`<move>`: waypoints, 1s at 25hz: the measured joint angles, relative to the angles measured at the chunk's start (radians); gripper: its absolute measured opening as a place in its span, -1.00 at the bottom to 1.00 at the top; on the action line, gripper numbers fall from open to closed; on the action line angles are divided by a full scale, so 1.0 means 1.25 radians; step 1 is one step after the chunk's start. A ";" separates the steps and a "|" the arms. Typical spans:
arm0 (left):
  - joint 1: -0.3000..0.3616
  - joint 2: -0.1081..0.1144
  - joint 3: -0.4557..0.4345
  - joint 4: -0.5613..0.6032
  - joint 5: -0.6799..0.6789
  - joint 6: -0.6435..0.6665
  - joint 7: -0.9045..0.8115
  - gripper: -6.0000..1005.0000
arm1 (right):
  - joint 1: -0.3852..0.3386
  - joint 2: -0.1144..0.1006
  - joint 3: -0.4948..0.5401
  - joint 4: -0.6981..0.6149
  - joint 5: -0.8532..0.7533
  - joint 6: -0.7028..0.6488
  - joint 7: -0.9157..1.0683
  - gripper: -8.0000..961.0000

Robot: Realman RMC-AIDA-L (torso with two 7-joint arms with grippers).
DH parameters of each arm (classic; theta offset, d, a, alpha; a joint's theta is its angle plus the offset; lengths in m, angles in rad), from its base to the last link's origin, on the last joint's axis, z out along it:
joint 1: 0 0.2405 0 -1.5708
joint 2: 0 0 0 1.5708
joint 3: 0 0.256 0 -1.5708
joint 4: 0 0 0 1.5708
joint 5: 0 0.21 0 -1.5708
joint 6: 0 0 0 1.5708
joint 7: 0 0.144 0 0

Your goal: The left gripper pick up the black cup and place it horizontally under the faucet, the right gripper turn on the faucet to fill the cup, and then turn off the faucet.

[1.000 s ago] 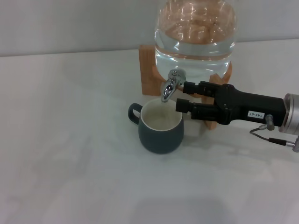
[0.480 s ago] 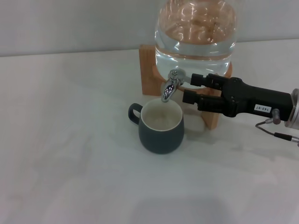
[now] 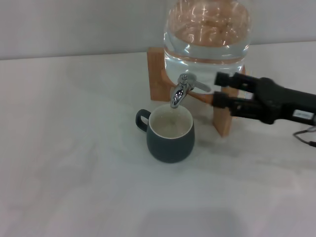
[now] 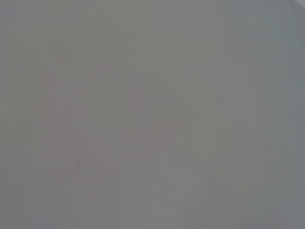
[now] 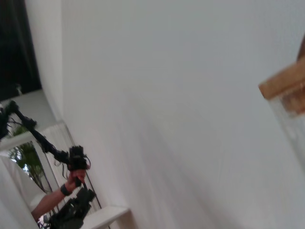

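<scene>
The black cup (image 3: 170,134) stands upright on the white table, its cream inside showing and its loop handle on its left side. Directly above its mouth is the chrome faucet (image 3: 179,93), whose lever sticks out to the right. My right gripper (image 3: 220,90) is just right of the lever's tip, open, with nothing between its black fingers. It touches neither the lever nor the cup. The left gripper is out of view, and the left wrist view shows only plain grey.
The faucet is fitted to a large clear glass water jar (image 3: 207,34) on a wooden stand (image 3: 159,74). A corner of the wooden stand (image 5: 281,83) shows in the right wrist view. White table (image 3: 74,148) spreads left of and in front of the cup.
My right gripper has drawn back to the right, away from the faucet lever. The cup and the jar have not moved.
</scene>
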 joint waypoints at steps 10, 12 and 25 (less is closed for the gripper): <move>-0.003 0.003 0.000 0.001 0.015 0.005 -0.002 -0.10 | -0.094 -0.081 0.210 -0.017 -0.073 -0.065 -0.002 0.76; -0.004 0.005 0.000 0.015 0.042 0.005 -0.002 -0.10 | -0.113 -0.086 0.322 -0.016 -0.124 -0.110 -0.006 0.76; -0.004 0.012 0.001 0.084 0.154 0.006 -0.035 -0.10 | -0.151 -0.084 0.529 -0.019 -0.160 -0.215 -0.016 0.77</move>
